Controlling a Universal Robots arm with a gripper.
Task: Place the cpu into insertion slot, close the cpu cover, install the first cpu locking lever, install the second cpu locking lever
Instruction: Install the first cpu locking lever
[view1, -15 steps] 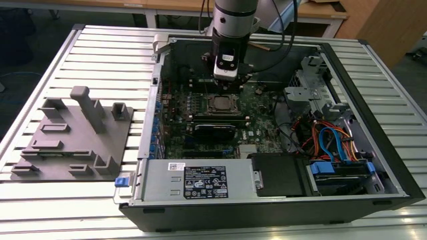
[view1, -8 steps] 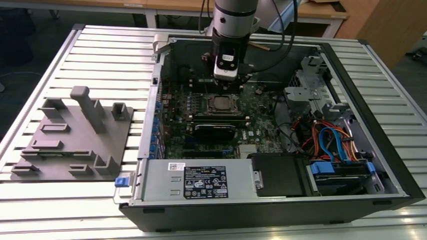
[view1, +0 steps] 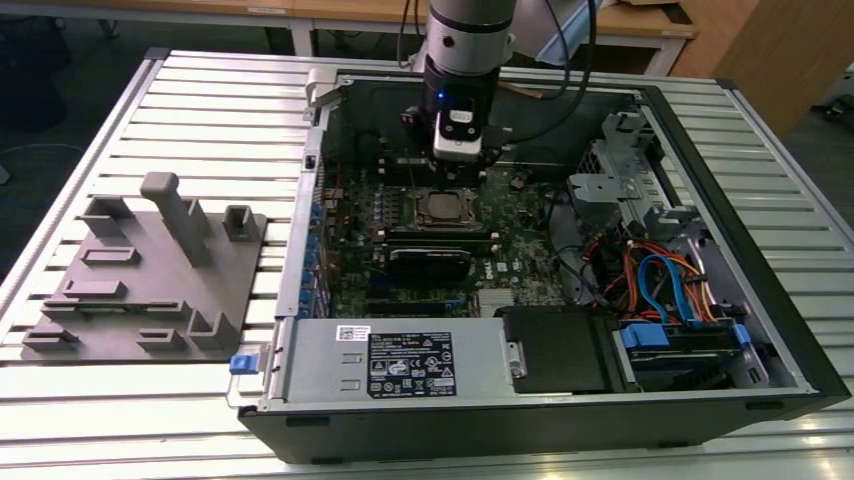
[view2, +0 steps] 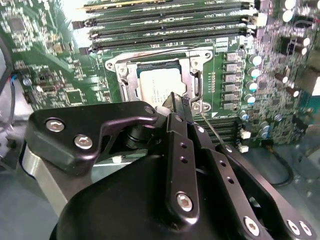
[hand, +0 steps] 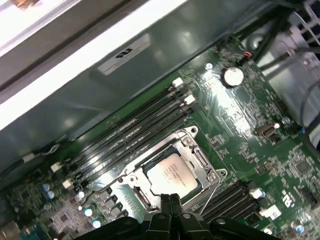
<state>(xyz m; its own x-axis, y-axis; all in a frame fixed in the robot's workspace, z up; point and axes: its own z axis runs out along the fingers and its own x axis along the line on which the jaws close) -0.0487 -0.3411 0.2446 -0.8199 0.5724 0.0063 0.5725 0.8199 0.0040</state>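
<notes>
Gripper (hand: 170, 198) fingers are pressing together, pinching nothing visible, with the tips hiding the cpu cover's (hand: 202, 161) near edge. Beside them a locking lever (hand: 212, 192) is angling up, its end hidden. Just beyond, the cpu (hand: 171, 176) is sitting in the insertion slot (hand: 190, 134) under the lowered cover.

Memory slots (hand: 135, 127) hem the cpu cover (hand: 201, 161) on two sides.

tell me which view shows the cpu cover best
The first wrist view: the cpu cover lies almost whole around the cpu, only its near edge behind the hand. The second wrist view loses more behind the hand; the exterior view shows it from far off.
</notes>
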